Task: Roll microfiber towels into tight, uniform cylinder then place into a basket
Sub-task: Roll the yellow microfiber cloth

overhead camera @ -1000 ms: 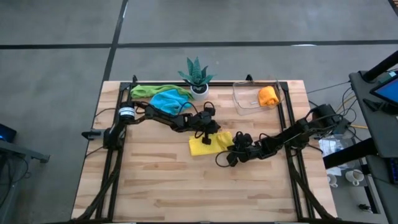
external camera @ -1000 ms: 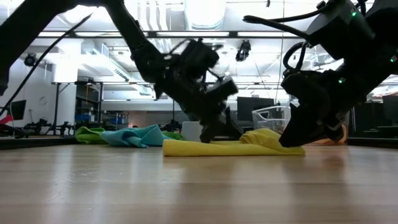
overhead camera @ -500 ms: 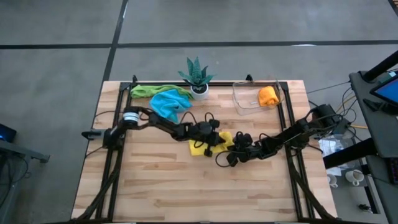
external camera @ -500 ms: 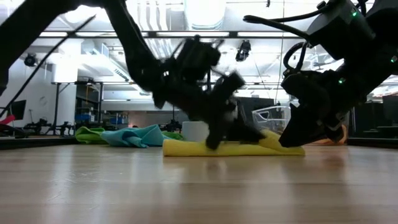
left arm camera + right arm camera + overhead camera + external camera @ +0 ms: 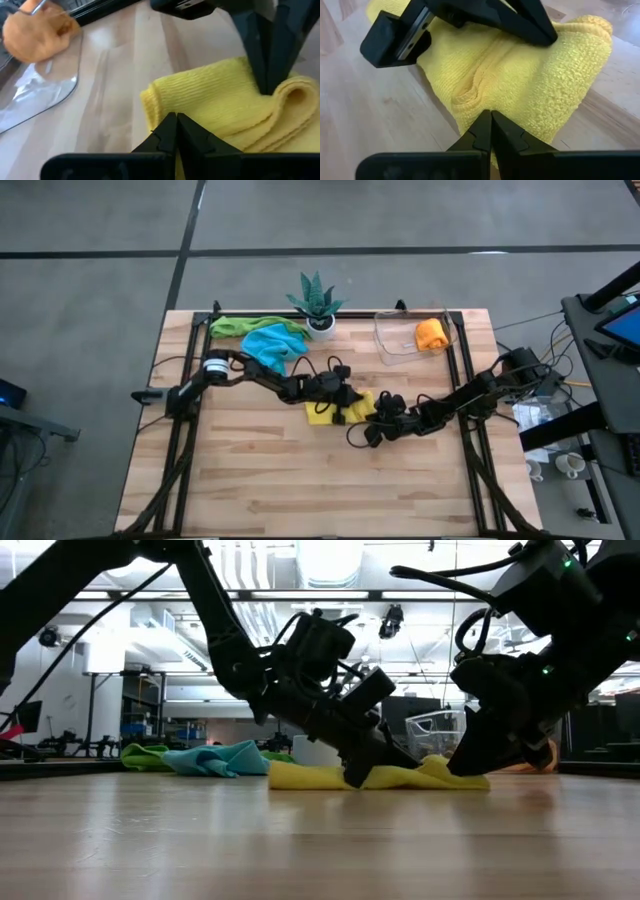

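Observation:
A yellow towel [image 5: 322,413] lies partly folded on the table's middle; it also shows in the low view [image 5: 310,777]. My left gripper [image 5: 350,406] is shut, its tips down on the towel's middle [image 5: 352,780]. My right gripper [image 5: 373,418] is shut at the towel's right, rolled-over end [image 5: 462,770]. An orange towel [image 5: 431,333] lies in the clear basket [image 5: 392,350] at the far right. A green towel [image 5: 232,326] and a light blue towel [image 5: 272,344] lie crumpled at the far left. My left gripper presses its shut fingertips [image 5: 546,34] down on the yellow towel's top layer [image 5: 200,107], slanting down from the table's left. The towel lies flat on the table under them. My right gripper is shut on the towel's folded end [image 5: 287,97], with its fingers [image 5: 267,70] slanting down from the table's right. That end curls up beside the tips, and the rest lies on the table.
A green spiky plant in a white pot [image 5: 317,304] stands at the far edge between the loose towels and the basket. Dark frame rails run along the table's left and right sides. Bare wood lies toward the near edge [image 5: 320,490].
My left gripper has gone along the yellow towel toward the table's right and my right gripper, tipping lower, shut throughout. The towel's left part has drawn in and bunched a little. My right gripper has kept still.

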You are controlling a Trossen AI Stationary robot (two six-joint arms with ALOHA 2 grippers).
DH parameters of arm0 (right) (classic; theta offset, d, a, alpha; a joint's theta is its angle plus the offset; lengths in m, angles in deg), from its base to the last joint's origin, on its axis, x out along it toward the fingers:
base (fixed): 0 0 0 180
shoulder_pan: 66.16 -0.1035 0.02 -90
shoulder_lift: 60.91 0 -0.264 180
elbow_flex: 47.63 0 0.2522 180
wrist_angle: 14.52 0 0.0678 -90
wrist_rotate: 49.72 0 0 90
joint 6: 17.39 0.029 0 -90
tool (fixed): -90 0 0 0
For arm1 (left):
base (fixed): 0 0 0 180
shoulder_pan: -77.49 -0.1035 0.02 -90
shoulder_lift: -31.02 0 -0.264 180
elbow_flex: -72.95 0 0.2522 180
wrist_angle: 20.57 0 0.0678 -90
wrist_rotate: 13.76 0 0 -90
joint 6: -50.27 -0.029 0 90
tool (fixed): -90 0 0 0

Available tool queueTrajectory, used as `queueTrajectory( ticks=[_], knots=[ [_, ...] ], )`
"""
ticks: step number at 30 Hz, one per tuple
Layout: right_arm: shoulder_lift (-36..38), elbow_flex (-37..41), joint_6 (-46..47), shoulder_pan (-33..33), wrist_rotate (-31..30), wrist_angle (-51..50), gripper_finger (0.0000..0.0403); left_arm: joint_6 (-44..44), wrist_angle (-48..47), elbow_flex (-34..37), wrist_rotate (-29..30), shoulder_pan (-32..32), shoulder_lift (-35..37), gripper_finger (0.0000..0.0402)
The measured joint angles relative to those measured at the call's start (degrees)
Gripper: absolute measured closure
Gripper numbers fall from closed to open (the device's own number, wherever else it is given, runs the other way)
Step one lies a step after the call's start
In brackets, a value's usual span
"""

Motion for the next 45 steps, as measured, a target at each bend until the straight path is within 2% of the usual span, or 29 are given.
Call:
queueTrajectory(
  ticks=[6, 10, 16, 19, 22, 24, 29, 33, 45],
  knots=[
    [0.0, 0.0, 0.2, 0.0, 0.1, -0.1, 0.0394, -0.7, -0.4, 0.0, 1.9, -0.9, 0.3, 0.0401],
    [0.0, 0.0, 0.2, 0.0, 0.1, -0.1, 0.0394, -2.5, -1.7, 0.3, 5.9, -1.1, 1.9, 0.0401],
    [0.0, 0.0, 0.2, 0.0, 0.1, -0.1, 0.0394, -3.9, -9.0, 0.5, 5.8, -1.2, 6.9, 0.0401],
    [0.0, 0.1, 0.2, 0.0, 0.1, -0.2, 0.0394, -3.1, -9.8, 0.5, 1.8, -0.8, 7.8, 0.0401],
    [0.0, 0.1, 0.2, 0.0, 0.1, -0.2, 0.0394, 0.3, -8.3, 0.2, -8.6, -0.7, 7.8, 0.0401],
    [0.0, 0.1, 0.2, 0.0, 0.1, -0.2, 0.0394, 2.5, -7.4, -0.9, -12.3, -0.6, 7.1, 0.0401],
    [0.0, 0.1, 0.2, 0.0, 0.2, -0.1, 0.0394, 4.9, -8.4, -3.2, -13.0, -0.8, 4.5, 0.0402],
    [0.0, 0.1, 0.2, 0.0, 0.1, -0.1, 0.0394, 7.5, -7.3, -6.8, -18.7, -0.8, 3.0, 0.0402],
    [0.0, 0.1, 0.2, 0.0, 0.1, 0.1, 0.0394, 9.1, -10.2, -14.9, -18.7, -0.9, -5.6, 0.0402]
  ],
)
